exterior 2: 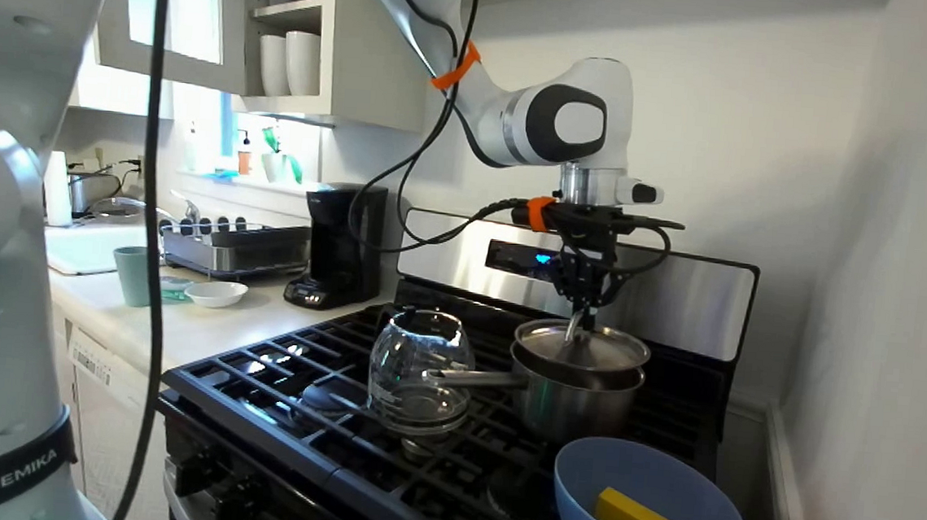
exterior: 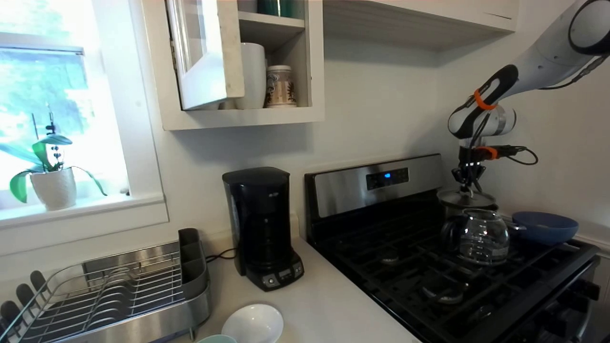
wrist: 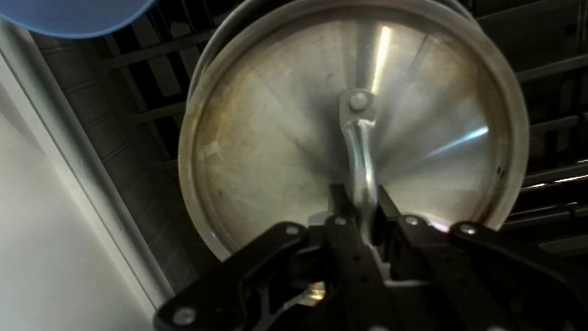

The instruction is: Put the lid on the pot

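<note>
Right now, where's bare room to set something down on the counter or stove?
Bare counter lies between the white bowl, coffee maker and stove. The grates from that counter up to the carafe are open too. Beyond it's crowded: pot, blue bowl, gripper holding the lid.

The claw (wrist: 363, 202) points down, fingers (wrist: 347, 243) nearly together.

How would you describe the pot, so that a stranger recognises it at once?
Find the black stove and go to its rear, near the steel back panel. There stands the pot, under the lid that the tool grips. It is silver metal with a long handle, unlike its neighbours, the clear glass carafe and the blue bowl.
</note>
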